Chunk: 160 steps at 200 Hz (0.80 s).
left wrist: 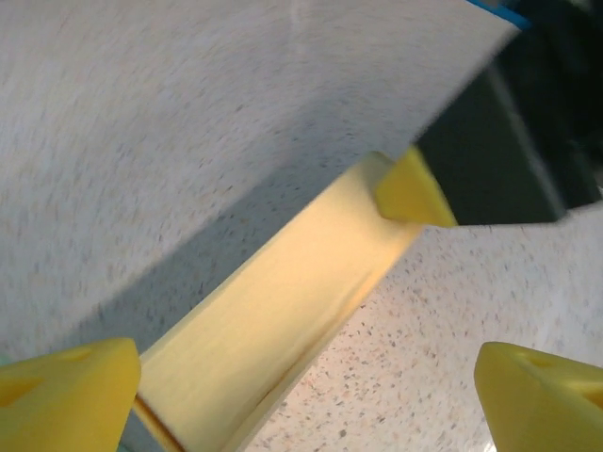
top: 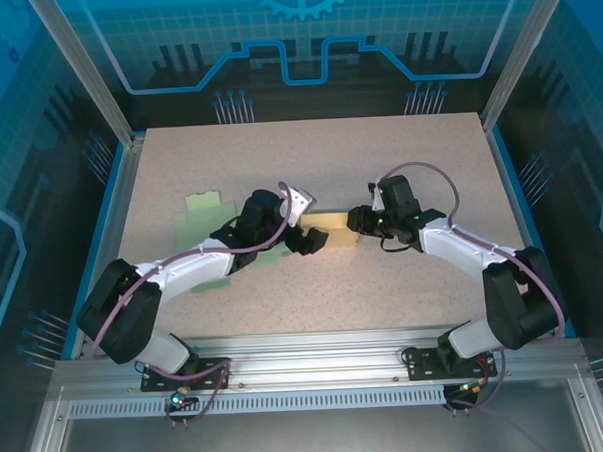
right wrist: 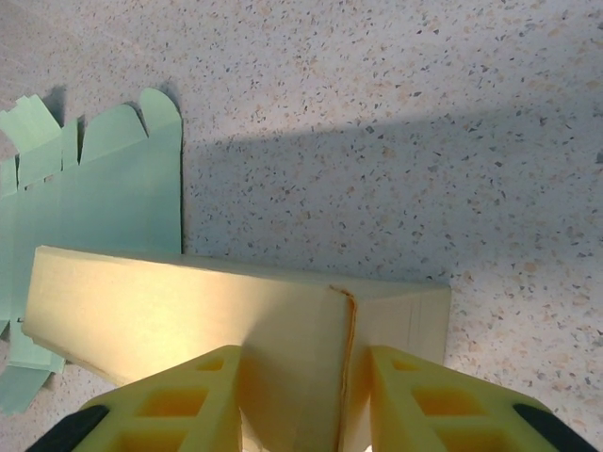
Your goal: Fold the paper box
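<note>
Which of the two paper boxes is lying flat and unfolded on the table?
The pale green one, spread flat with its flaps showing. The yellow box is folded up, pinched by the right claw.

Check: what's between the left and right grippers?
The yellow paper box, in the top view. Right gripper is clamped on one end; left gripper stands open at the other.
</note>
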Available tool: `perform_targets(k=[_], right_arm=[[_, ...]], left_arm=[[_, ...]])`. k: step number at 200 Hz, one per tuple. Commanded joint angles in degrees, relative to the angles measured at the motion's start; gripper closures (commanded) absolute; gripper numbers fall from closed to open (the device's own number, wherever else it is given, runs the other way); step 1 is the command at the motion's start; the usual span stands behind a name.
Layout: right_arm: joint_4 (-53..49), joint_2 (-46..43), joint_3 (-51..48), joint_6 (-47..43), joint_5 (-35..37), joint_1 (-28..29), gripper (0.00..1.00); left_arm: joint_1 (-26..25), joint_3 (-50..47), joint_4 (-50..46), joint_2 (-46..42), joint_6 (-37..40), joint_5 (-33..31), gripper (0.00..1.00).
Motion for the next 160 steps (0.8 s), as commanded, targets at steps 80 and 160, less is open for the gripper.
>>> perform_targets(k=[80,160], right_arm=[[-14.72,-1.39,-0.19,-2.74,2.65,0.08,0.63],[-16.81,-2.47,1.45,-3.74,3.44,0.1,0.59]], left_arm=[[1.82,18.05,-23.1,11.92,35.4,3.17,0.07],[1.62,22.94,-26.84,16.69,37.29,0.79,0.33]])
